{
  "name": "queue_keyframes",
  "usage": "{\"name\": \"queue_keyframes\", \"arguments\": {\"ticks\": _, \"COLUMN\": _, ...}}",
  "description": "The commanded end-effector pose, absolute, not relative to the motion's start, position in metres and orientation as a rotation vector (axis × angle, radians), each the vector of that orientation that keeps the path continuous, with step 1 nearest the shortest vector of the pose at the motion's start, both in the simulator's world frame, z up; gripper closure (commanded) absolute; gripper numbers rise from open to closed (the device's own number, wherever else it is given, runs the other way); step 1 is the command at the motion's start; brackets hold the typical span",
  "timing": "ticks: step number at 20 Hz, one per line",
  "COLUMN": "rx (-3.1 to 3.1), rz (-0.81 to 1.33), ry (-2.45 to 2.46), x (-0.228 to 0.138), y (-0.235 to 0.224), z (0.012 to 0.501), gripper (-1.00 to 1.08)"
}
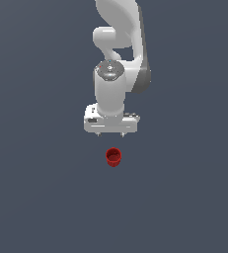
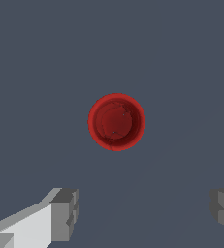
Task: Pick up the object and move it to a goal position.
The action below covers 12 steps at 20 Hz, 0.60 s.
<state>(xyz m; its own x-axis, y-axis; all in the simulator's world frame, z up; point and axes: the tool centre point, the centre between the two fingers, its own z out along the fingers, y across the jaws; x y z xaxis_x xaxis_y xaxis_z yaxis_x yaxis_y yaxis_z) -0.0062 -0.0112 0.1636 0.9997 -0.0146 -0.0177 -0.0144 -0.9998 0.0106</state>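
Observation:
The small red cup (image 1: 113,157) stands upright on the dark grey floor, its hollow inside facing up. In the wrist view the red cup (image 2: 116,122) shows from above as a round rim with a darker inside. My white gripper (image 1: 110,134) hangs above the floor, just behind the cup in the exterior view, apart from it. Its two short fingertips (image 1: 98,134) are spread wide. In the wrist view the grey fingers (image 2: 65,214) stand far apart with nothing between them. The gripper is open and empty.
The white arm (image 1: 118,59) rises behind the gripper toward the top of the exterior view. A plain dark grey floor (image 1: 36,197) lies all around the cup.

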Motion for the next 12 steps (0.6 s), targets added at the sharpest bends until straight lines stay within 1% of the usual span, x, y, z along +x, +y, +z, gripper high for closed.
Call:
{"name": "queue_keyframes", "arguments": {"ticks": 1, "rx": 3.131, "rz": -0.028, "ry": -0.023, "x": -0.006, "y": -0.011, "z": 0.164, "gripper": -0.92}}
{"name": "queue_keyframes", "arguments": {"ticks": 4, "rx": 3.137, "rz": -0.027, "ry": -0.01, "x": -0.005, "y": -0.005, "z": 0.164, "gripper": -0.92}}
{"name": "queue_keyframes", "arguments": {"ticks": 9, "rx": 3.161, "rz": -0.026, "ry": 0.046, "x": -0.005, "y": 0.017, "z": 0.168, "gripper": -0.92}}
{"name": "queue_keyframes", "arguments": {"ticks": 12, "rx": 3.162, "rz": -0.026, "ry": 0.053, "x": -0.005, "y": 0.018, "z": 0.169, "gripper": -0.92}}
